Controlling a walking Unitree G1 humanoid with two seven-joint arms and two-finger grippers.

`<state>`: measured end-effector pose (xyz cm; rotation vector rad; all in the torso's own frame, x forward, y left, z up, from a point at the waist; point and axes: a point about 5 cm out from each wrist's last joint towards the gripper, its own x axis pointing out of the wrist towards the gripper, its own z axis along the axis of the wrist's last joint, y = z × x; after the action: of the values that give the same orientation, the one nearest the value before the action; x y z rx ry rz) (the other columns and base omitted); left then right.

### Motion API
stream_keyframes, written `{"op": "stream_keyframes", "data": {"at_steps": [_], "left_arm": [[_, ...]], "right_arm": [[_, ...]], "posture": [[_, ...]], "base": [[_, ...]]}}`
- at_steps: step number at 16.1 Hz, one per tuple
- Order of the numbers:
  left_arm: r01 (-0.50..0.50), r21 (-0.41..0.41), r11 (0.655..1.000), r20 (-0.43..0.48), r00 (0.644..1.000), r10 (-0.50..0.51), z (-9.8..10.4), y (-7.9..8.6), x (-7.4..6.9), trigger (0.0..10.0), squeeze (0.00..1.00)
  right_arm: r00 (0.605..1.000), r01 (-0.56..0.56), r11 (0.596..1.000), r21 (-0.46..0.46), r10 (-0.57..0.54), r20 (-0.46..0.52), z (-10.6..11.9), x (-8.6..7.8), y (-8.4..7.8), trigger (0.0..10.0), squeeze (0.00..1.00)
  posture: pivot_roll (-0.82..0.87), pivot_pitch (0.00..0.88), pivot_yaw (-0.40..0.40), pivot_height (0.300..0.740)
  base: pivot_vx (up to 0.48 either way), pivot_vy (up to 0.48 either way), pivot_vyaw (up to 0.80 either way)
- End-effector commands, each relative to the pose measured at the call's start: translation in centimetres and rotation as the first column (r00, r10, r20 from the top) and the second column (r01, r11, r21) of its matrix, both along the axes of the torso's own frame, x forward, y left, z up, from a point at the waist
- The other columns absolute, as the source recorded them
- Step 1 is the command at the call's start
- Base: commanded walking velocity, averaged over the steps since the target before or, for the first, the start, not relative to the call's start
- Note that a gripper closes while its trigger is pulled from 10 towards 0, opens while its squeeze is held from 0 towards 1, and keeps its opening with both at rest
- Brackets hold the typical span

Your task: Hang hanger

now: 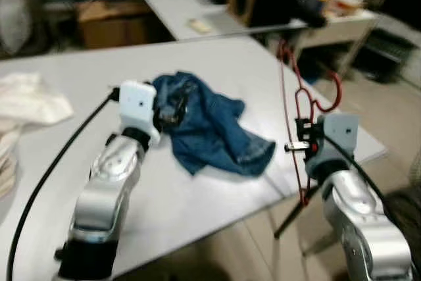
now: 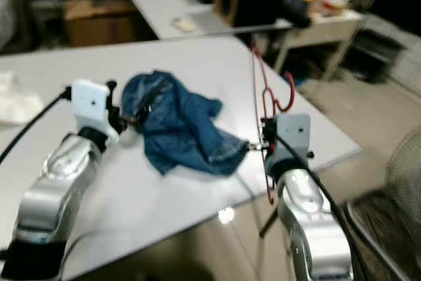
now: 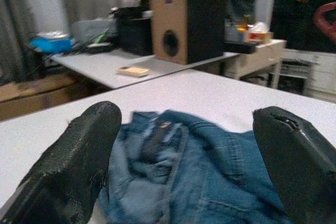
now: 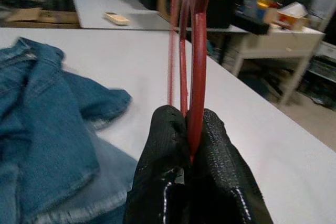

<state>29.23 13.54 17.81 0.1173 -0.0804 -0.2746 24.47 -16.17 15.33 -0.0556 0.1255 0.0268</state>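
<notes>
Our right tool (image 1: 304, 144) pinches the red hanger (image 1: 293, 106) upright beside the desk (image 1: 250, 77); our left tool (image 3: 184, 166) gapes wide over the denim garment (image 1: 210, 126). We judge it best to keep the hanger's hook level while lifting.

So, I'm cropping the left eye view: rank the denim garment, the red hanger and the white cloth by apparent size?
1. Denim garment, largest.
2. Red hanger: tall but thin.
3. White cloth: cut off by the frame, so unsure against the hanger.
</notes>
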Motion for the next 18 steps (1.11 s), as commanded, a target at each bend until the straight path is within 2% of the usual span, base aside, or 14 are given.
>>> {"op": "stream_keyframes", "data": {"at_steps": [1,3,7,9,12,14,16,18], "left_arm": [[0.007,-0.002,1.000,0.022,1.000,-0.006,0.5,-0.5,0.1,10.0,0.00],[-0.003,-0.002,1.000,0.024,1.000,0.003,0.6,-0.4,0.2,10.0,0.00],[0.002,-0.023,1.000,0.006,1.000,-0.001,0.2,-0.5,0.0,10.0,0.00],[0.001,0.036,0.999,-0.020,1.000,-0.001,-0.5,-0.5,-0.1,10.0,0.00],[-0.016,0.035,0.999,-0.026,1.000,0.017,-0.8,-0.2,0.0,10.0,0.00],[-0.047,0.043,0.998,-0.046,0.998,0.049,-1.1,0.2,0.1,10.0,0.00],[-0.068,0.032,0.997,-0.062,0.996,0.070,-1.3,0.5,0.2,10.0,0.00],[-0.071,0.030,0.997,-0.066,0.995,0.073,-1.3,0.5,0.2,10.0,0.00]], "right_arm": [[1.000,0.021,1.000,-0.003,-0.021,0.007,0.1,0.0,-0.5,10.0,0.00],[1.000,0.030,0.999,-0.012,-0.030,0.008,0.1,-0.1,-0.6,10.0,0.00],[0.999,0.037,0.999,-0.006,-0.037,0.003,0.0,-0.3,-0.7,10.0,0.00],[0.999,0.048,0.997,-0.060,-0.048,0.002,0.0,-0.3,-1.0,10.0,0.00],[0.999,0.046,0.996,-0.072,-0.045,0.017,0.2,-0.2,-1.5,10.0,0.00],[0.999,0.011,0.999,-0.044,-0.009,0.044,0.7,-0.2,-1.4,10.0,0.00],[0.999,-0.023,0.995,-0.102,0.027,0.039,0.8,-0.1,-1.0,10.0,0.00],[0.999,-0.021,0.993,-0.112,0.026,0.037,0.7,-0.1,-1.0,10.0,0.00]], "posture": [[-0.01,0.002,-0.048,0.740],[-0.01,0.005,-0.043,0.740],[-0.01,0.010,-0.042,0.740],[-0.01,0.017,-0.043,0.740],[-0.02,0.018,-0.044,0.740],[-0.02,0.026,-0.046,0.740],[-0.02,0.035,-0.050,0.740],[-0.02,0.041,-0.053,0.740]], "base": [[0.000,-0.480,0.00],[0.000,-0.480,0.00],[0.000,0.000,0.00],[0.000,0.000,0.00],[0.000,0.000,0.00],[0.292,0.000,0.00],[0.326,0.000,0.00],[0.330,0.000,0.40]]}}
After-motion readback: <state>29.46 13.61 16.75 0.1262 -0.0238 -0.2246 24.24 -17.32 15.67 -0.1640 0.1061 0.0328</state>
